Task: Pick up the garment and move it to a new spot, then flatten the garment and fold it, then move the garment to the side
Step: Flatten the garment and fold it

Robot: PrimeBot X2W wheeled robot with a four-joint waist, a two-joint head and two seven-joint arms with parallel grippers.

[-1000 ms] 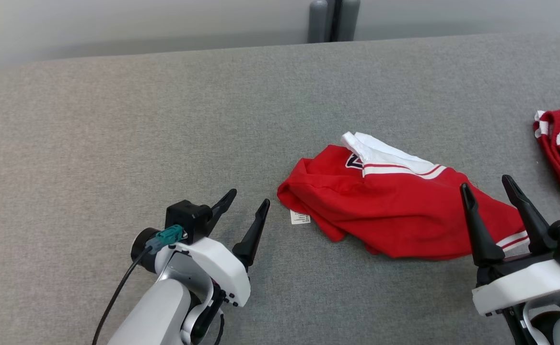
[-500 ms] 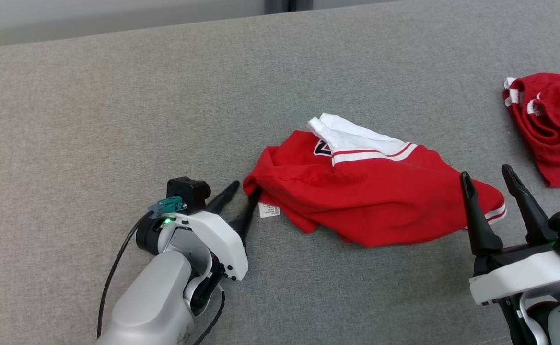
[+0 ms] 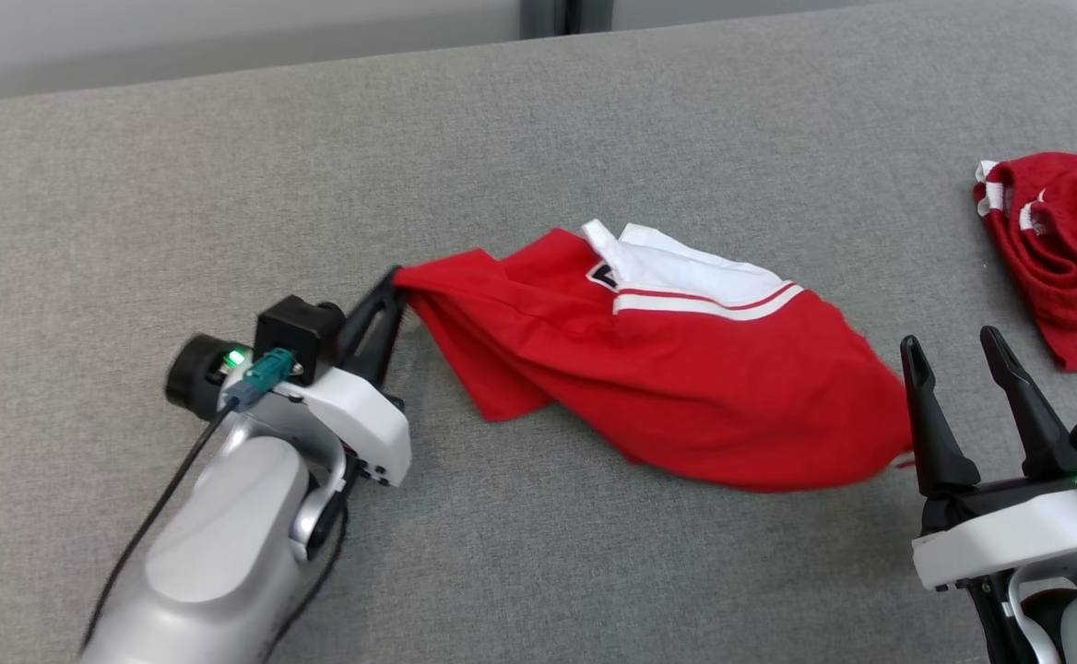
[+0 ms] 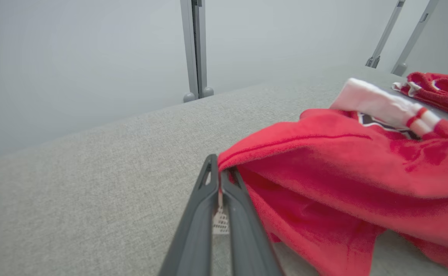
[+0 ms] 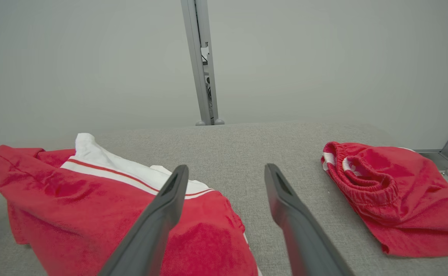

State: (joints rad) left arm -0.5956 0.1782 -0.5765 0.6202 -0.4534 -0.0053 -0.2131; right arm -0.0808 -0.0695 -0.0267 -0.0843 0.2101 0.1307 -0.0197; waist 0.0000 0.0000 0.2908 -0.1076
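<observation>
Left gripper sits at ctr-left of the grey worktop, jaws closed tight on the left-hand edge of the red garment; the cloth is drawn to a point at the fingertips. In the left wrist view a small white tag shows btwn the two fingers, just below the pinch. From there the garment spreads rightward across the middle of the worktop, rumpled, w/ a white panel edged in a red stripe on its far side. Its right-hand end lies just beside the right gripper, which sits at lower right w/ jaws wide open, nothing btwn them, fingers pointing away from the robot. A second red garment w/ white trim lies bunched at the far right edge of the worktop, apart from the first.
</observation>
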